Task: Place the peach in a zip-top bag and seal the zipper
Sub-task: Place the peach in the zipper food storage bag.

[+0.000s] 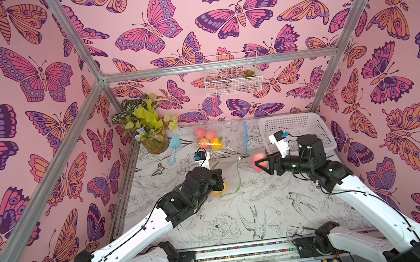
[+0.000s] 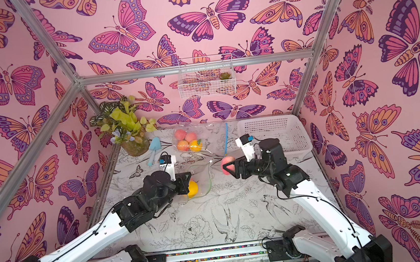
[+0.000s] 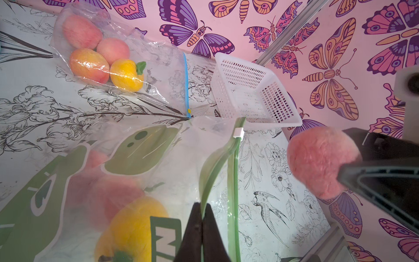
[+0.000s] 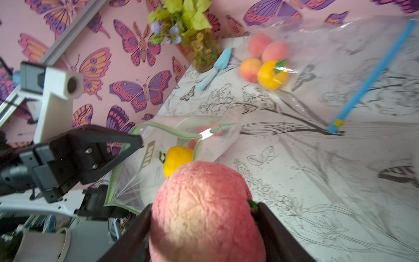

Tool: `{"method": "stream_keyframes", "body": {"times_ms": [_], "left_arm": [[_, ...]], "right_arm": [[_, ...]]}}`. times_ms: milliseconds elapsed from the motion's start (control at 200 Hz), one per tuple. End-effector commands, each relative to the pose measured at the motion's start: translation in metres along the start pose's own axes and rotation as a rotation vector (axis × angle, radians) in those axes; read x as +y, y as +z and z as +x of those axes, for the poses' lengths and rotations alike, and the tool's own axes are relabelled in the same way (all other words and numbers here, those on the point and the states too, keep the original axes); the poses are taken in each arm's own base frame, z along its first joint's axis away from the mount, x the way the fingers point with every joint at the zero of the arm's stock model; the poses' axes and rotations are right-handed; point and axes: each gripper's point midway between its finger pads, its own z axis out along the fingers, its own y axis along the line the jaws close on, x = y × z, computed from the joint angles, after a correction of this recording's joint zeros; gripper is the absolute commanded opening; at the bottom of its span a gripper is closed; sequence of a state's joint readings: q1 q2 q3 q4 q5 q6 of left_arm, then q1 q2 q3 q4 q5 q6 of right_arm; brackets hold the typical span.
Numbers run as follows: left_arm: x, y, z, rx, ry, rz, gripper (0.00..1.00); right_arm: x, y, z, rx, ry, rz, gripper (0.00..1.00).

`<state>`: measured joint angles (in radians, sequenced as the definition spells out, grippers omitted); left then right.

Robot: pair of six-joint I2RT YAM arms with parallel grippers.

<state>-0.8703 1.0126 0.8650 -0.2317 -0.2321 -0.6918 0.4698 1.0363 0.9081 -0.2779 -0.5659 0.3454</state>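
Peach [image 3: 317, 163] sits clamped between the dark fingers of the right hand [image 1: 259, 164], off the desk [image 1: 239, 213] and just outside the mouth of the green-printed zip-top bag [image 3: 145, 149] — near the opening, not inside it. The left hand [image 3: 201, 207] has its fingers pressed together on the upper green zipper strip [image 3: 211, 167] of that bag, holding this lip up off the lower one so that the mouth gapes toward the peach. The white slider [image 3: 238, 133] sits at the far end of the zipper, where the two strips meet. Through the clear film a yellow fruit [image 3: 133, 222] with a green stem shows inside the bag, with blurred pink shapes behind it that look like more peaches. Toward the back of the desk lies a second clear bag [image 1: 227, 137] with a blue zipper [image 1: 246, 138], holding three peaches and one yellow-orange fruit with a leaf. A white plastic basket [image 1: 296, 124] stands in the back corner on the right arm's side. A vase of leaves and flowers [image 1: 152, 140] stands in the opposite back corner with a light blue trowel [image 1: 174, 146] beside it, and a white wire basket [image 1: 233, 86] hangs on the back wall.
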Motion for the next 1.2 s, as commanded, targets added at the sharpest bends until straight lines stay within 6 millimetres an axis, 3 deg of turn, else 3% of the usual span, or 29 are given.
{"method": "stream_keyframes", "body": {"times_ms": [0,200,436,926,1197], "left_arm": [[-0.007,-0.001,-0.008,-0.021,0.005,0.023,0.00],[-0.008,0.000,-0.008,-0.020,0.013,0.023,0.00],[-0.013,0.000,-0.009,-0.014,0.031,0.042,0.00],[-0.031,-0.007,-0.009,0.005,0.054,0.141,0.00],[-0.037,-0.010,-0.009,0.006,0.042,0.178,0.00]], "right_arm": [[0.026,0.021,0.004,0.020,-0.051,-0.059,0.63],[0.057,0.056,0.018,0.089,-0.084,-0.145,0.63],[0.062,0.078,0.021,0.119,-0.083,-0.152,0.63],[0.038,0.096,0.018,0.127,-0.088,0.047,0.65],[0.023,0.096,0.017,0.124,-0.125,0.187,0.76]]}}
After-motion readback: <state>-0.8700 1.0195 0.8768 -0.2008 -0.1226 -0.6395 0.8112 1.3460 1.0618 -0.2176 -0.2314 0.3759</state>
